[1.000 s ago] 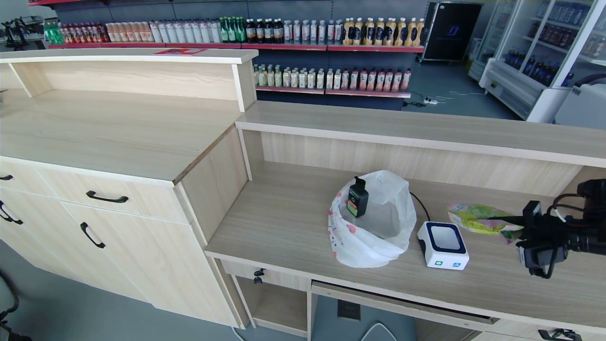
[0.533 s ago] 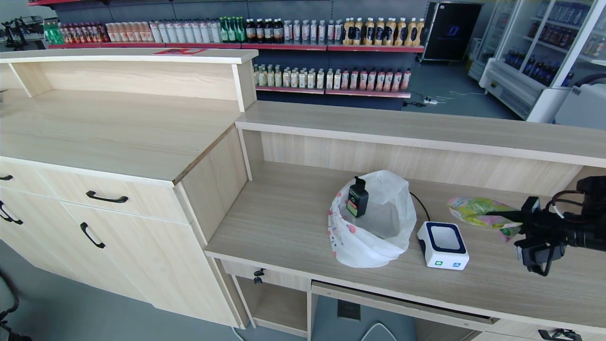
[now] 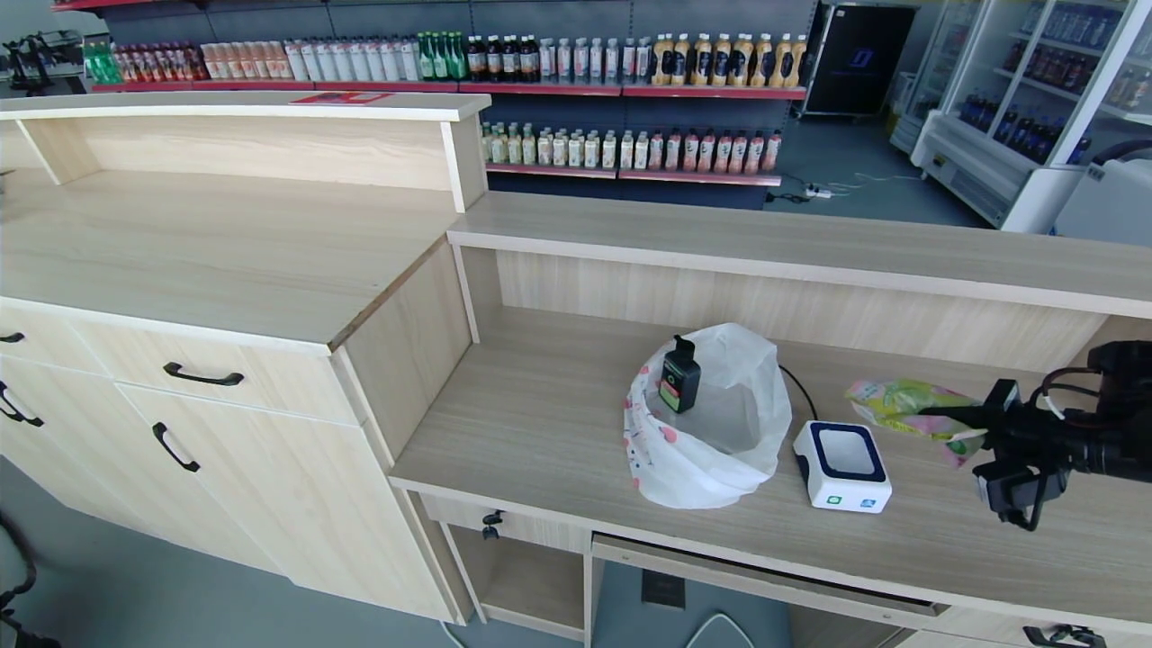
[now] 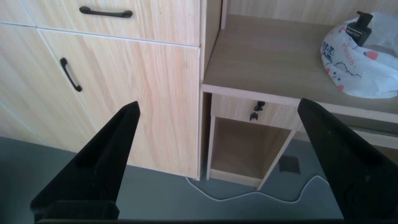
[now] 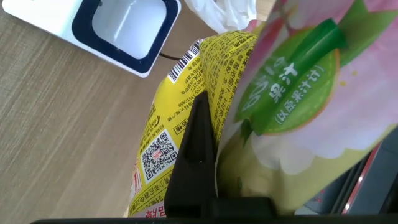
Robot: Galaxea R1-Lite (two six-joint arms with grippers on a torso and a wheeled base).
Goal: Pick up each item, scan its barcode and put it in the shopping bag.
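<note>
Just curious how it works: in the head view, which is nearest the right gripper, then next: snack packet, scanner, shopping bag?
1. Snack packet, in the right gripper.
2. Scanner, on the counter, leftward.
3. Shopping bag, farther left beyond the scanner.

Snack packet [image 3: 900, 401], right end hidden behind right gripper [image 3: 947, 421], bottle [image 3: 679, 378] base hidden inside shopping bag [image 3: 693, 472], cable [image 3: 797, 389] start behind bag.
</note>
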